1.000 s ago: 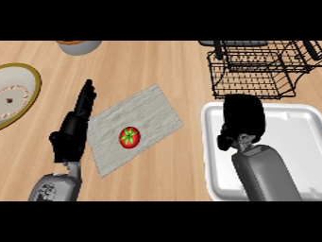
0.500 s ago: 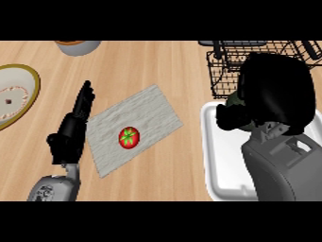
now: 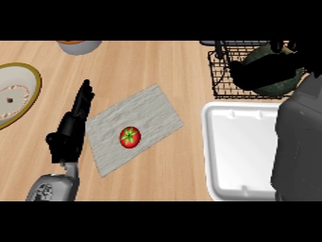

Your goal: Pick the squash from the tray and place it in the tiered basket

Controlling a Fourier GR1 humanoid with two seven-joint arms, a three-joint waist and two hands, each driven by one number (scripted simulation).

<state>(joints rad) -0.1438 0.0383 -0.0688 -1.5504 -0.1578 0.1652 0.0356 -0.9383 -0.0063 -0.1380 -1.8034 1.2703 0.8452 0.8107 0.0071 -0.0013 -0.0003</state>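
Observation:
The dark green squash (image 3: pixel 283 79) is held up in my right hand (image 3: pixel 248 72), whose black fingers curl round it and hide much of it. Hand and squash hang over the black wire tiered basket (image 3: pixel 223 80) at the upper right. Below them, the white tray (image 3: pixel 236 151) lies at the right, partly covered by my grey right forearm. My left hand (image 3: pixel 71 127) rests open on the counter at the left, fingers straight and pointing away.
A red tomato (image 3: pixel 130 136) lies on a grey cloth (image 3: pixel 146 113) in the middle. A yellow-rimmed plate (image 3: pixel 6 101) is at the far left and a bowl (image 3: pixel 80 46) at the top edge.
My right hand has risen from the tray with the squash and moved away and to the right, over the basket. The left hand has not moved.

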